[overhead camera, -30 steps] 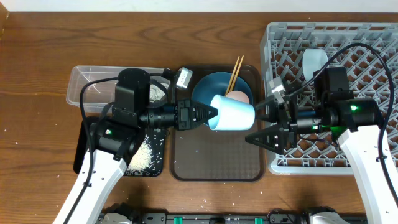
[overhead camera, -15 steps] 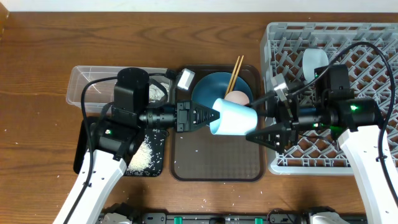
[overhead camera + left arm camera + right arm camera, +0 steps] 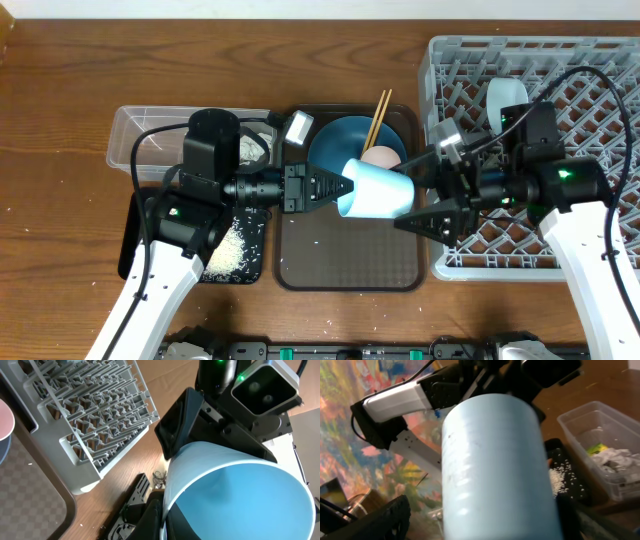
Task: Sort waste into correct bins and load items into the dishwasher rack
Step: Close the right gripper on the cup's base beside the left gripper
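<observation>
A light blue cup point(image 3: 375, 188) is held on its side above the brown tray point(image 3: 340, 262), between the two arms. Its rim is pinched by the left gripper point(image 3: 340, 188), whose jaws are closed tight on the cup wall; in the left wrist view the cup's open mouth point(image 3: 235, 490) fills the lower right of the frame. The right gripper point(image 3: 405, 196) is spread wide, with one finger seen on each side of the cup's closed end; whether the fingers point(image 3: 430, 218) touch the cup cannot be told. In the right wrist view the cup's side point(image 3: 495, 470) is seen close up and blurred. On the brown tray, behind the cup, a dark blue plate point(image 3: 335, 140) is seen, with a pink cup point(image 3: 384, 155) and two chopsticks point(image 3: 378, 118) resting on it. The grey rack point(image 3: 590, 60) stands just to the right of the tray, and a white bowl point(image 3: 505, 98) is seen inside it near its left edge. To the left of the tray a clear tub point(image 3: 150, 140) is placed, with crumpled tissue point(image 3: 615, 457) and a yellow-green wrapper point(image 3: 594, 449) inside. Beside it, nearer the robot, a black tray point(image 3: 135, 240) is found, with white rice crumbs point(image 3: 232, 252) scattered in it.
</observation>
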Action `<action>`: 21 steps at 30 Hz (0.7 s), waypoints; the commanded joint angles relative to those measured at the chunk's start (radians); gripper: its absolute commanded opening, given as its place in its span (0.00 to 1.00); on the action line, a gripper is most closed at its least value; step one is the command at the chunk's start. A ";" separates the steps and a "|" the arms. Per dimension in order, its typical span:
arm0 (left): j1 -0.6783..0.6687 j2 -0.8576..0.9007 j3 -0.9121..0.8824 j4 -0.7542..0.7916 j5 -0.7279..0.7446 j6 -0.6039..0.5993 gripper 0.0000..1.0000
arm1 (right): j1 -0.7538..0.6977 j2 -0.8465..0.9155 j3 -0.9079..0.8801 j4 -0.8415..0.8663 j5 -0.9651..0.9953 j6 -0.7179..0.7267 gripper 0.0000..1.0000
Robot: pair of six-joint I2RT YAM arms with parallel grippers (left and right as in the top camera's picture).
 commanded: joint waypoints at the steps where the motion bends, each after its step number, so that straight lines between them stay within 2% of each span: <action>1: 0.005 -0.006 0.021 0.005 0.021 -0.009 0.06 | 0.018 -0.006 -0.002 -0.001 -0.021 -0.018 0.89; 10: 0.005 -0.006 0.021 0.005 0.021 -0.009 0.06 | 0.017 -0.006 -0.002 -0.001 -0.021 -0.018 0.72; 15: 0.005 -0.006 0.021 0.005 0.021 -0.009 0.06 | 0.018 -0.006 -0.002 -0.001 -0.021 -0.018 0.72; 21: 0.005 -0.006 0.021 0.005 0.021 -0.009 0.06 | 0.018 -0.006 -0.002 -0.008 -0.021 -0.018 0.66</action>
